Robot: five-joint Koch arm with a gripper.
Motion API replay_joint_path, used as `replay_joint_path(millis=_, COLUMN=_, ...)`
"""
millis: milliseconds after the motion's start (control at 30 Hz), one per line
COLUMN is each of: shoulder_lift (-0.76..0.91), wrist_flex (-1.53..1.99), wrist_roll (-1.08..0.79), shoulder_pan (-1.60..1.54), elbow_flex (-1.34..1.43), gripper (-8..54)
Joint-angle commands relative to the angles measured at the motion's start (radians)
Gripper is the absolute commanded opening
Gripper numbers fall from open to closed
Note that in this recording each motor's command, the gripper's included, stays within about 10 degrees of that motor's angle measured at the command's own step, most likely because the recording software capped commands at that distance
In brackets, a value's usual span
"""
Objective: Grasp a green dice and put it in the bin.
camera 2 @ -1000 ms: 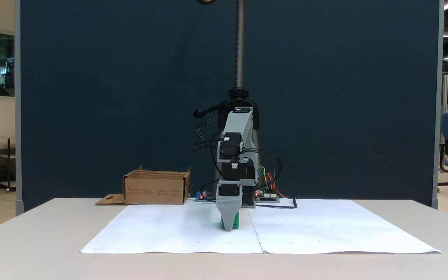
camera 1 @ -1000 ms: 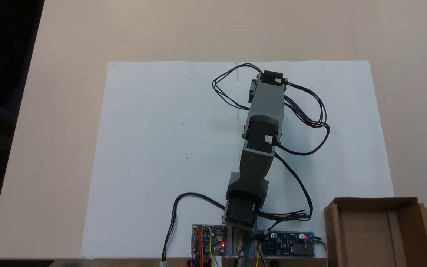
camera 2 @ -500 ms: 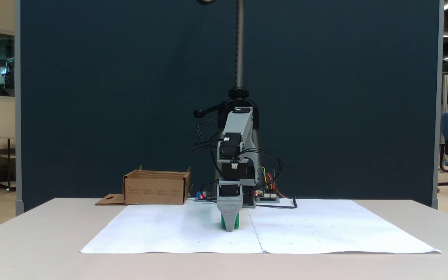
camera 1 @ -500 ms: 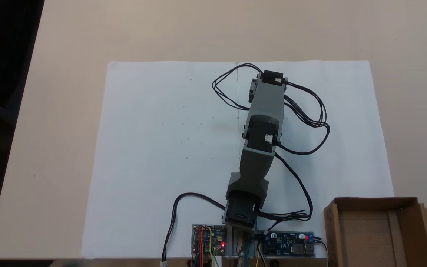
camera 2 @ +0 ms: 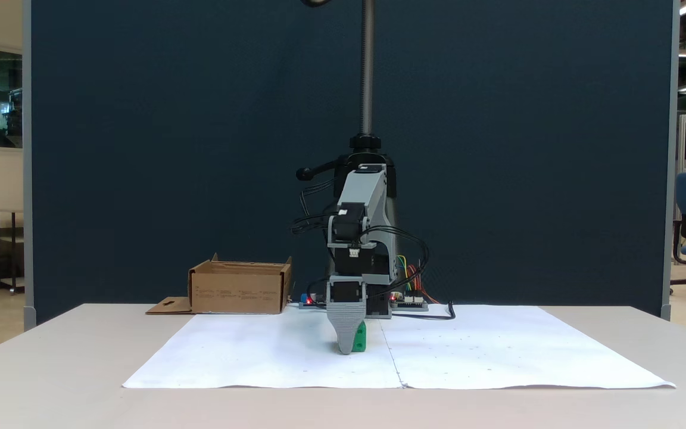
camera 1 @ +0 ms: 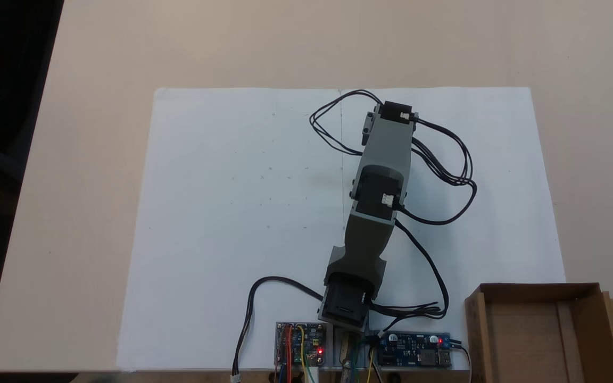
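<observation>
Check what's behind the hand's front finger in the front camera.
In a fixed view, the green dice sits directly behind the hand, on the white paper. Only its right part shows; the rest, and the second finger, are covered.

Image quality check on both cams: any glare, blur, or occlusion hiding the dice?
In a fixed view from above, lighting is even and sharp, soft shadow only, but the arm covers the dice. In a fixed view from the front, focus is crisp; the gripper blocks part of the green dice; bright ceiling lights sit at the upper right, no glare on the white paper.
</observation>
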Motion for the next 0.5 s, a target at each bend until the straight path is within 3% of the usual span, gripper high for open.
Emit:
replay_joint_path(millis=0, shoulder_lift=0.014, wrist_flex=-0.04, wrist_roll=-0.075, shoulder_pan=0.015, elbow_flex=-0.018, gripper=23.2)
replay_joint_path(millis=133, shoulder_lift=0.017, wrist_flex=-0.04, wrist_roll=-0.074, shoulder_pan=0.015, elbow_flex=-0.017, gripper=12.1)
replay_joint_path(millis=467, shoulder_lift=0.02, wrist_flex=-0.034, wrist_roll=-0.072, shoulder_pan=0.015, elbow_flex=-0.015, gripper=12.1)
